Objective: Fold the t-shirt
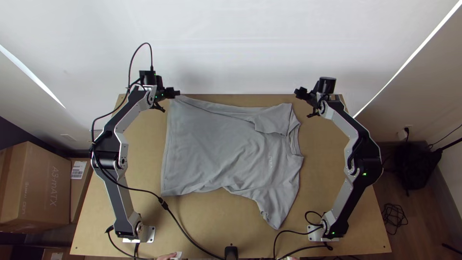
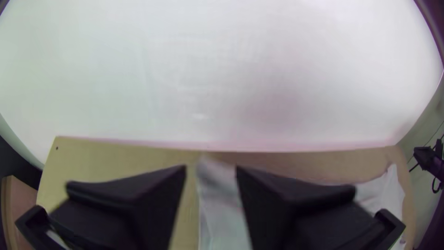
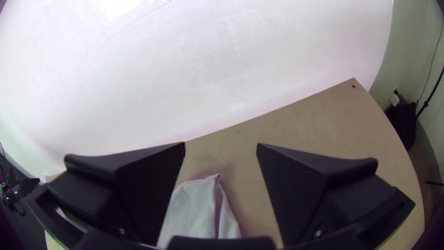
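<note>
The grey t-shirt (image 1: 216,149) lies mostly spread, hem at the left and collar at the right. Its far sleeve is turned inward over the body; the near sleeve points to the table's near edge. My left gripper (image 1: 177,92) is at the far hem corner. In the left wrist view my left gripper (image 2: 211,173) stands open, with the t-shirt (image 2: 222,199) corner between its fingers. Beyond the collar, at the far right, is my right gripper (image 1: 298,93). In the right wrist view my right gripper (image 3: 221,150) is open, with the t-shirt (image 3: 194,208) below it.
Bare wooden table (image 1: 337,192) surrounds the shirt. A black cable (image 1: 180,226) crosses the near left part of the table. At the near edge are a person's hand (image 1: 166,256) and a small black object (image 1: 231,252). A white wall (image 1: 231,48) rises behind; cardboard boxes (image 1: 36,188) stand left.
</note>
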